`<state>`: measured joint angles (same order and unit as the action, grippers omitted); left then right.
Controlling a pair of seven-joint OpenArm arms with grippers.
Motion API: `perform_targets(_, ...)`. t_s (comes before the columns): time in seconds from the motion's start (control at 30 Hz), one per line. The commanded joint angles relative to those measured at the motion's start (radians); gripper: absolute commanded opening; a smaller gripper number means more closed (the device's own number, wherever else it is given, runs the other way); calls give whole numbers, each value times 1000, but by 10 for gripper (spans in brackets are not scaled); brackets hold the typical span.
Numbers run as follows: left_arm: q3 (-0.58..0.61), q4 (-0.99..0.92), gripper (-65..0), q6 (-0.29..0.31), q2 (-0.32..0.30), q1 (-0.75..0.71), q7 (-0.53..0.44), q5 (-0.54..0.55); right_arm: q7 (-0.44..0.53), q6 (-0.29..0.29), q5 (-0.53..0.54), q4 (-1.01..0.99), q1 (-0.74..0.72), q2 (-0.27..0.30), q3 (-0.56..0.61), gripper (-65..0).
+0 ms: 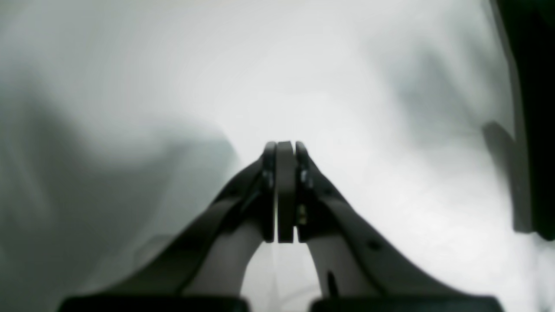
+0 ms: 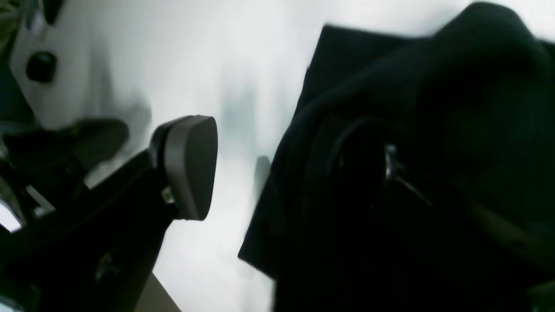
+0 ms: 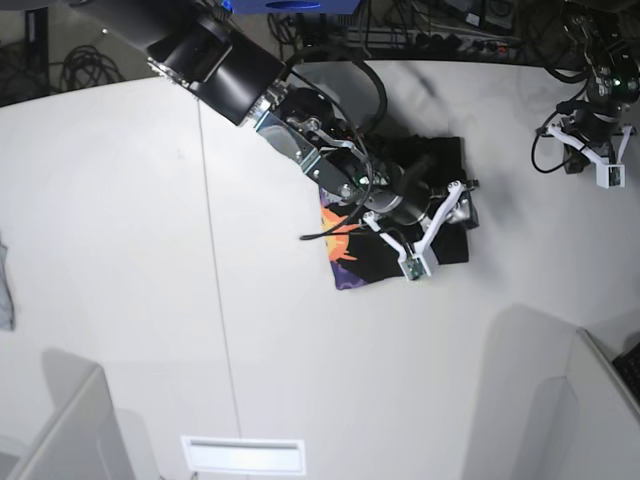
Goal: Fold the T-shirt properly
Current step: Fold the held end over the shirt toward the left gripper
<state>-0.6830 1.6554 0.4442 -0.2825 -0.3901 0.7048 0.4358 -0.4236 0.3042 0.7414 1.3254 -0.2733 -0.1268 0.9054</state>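
While the right arm stretches diagonally across the white counter [image 3: 120, 250] in the base view, the black T-shirt [image 3: 352, 262] lies as a compact folded bundle near the counter's middle, toward the far side. Its orange and purple print shows at the bundle's left edge. The right gripper [image 3: 452, 205] sits right over the bundle's right-hand side. In the right wrist view its jaws stand wide apart: one grey pad [image 2: 190, 167] hangs clear over bare counter, and the other side is lost in dark cloth, black fabric draped over it. Whether that finger is under a layer or only pressed against it, I cannot tell; the view is blurred.

Over at the far right corner, the left gripper [image 3: 598, 150] is parked well away from the shirt. The left wrist view shows the left gripper's pads pressed flat together with nothing between them, above plain white counter. A small grey cloth scrap [image 3: 5, 290] lies at the counter's left edge.
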Motion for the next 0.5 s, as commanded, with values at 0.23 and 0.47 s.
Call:
perform_targets(0.23,-7,15,-650,-2,-16,0,-18,13,19,-15,13,-4,-31,-24,50,-216)
perform_targets(0.47,-7,15,-650,-2,-17,6,-18,16,21,-17,126,13,-108,-27,148,-216)
